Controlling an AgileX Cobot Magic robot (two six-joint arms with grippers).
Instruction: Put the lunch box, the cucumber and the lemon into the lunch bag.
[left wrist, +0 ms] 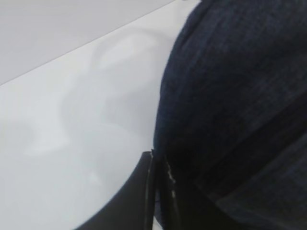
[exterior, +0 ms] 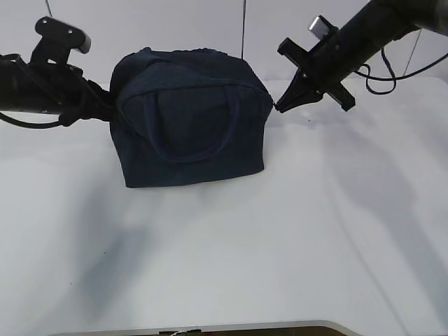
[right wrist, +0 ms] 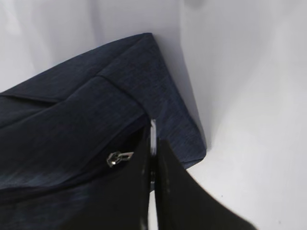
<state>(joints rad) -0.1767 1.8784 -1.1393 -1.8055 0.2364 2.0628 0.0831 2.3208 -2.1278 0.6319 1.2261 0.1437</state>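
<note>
The navy lunch bag stands toward 12 o'clock on the white table, its zipper slider visible, with the left gripper pressed shut at its 9 o'clock side and the right gripper pinched shut at its 3 o'clock corner.

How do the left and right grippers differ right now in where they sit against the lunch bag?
The left gripper sits at the lunch bag's left side, its arm reaching in almost level; the right gripper is at the bag's upper right corner, its arm sloping down from above. The right wrist view shows a metal zipper pull beside the right gripper; the left wrist view shows only fabric. Both have jaws pressed together at the bag's edge.
</note>
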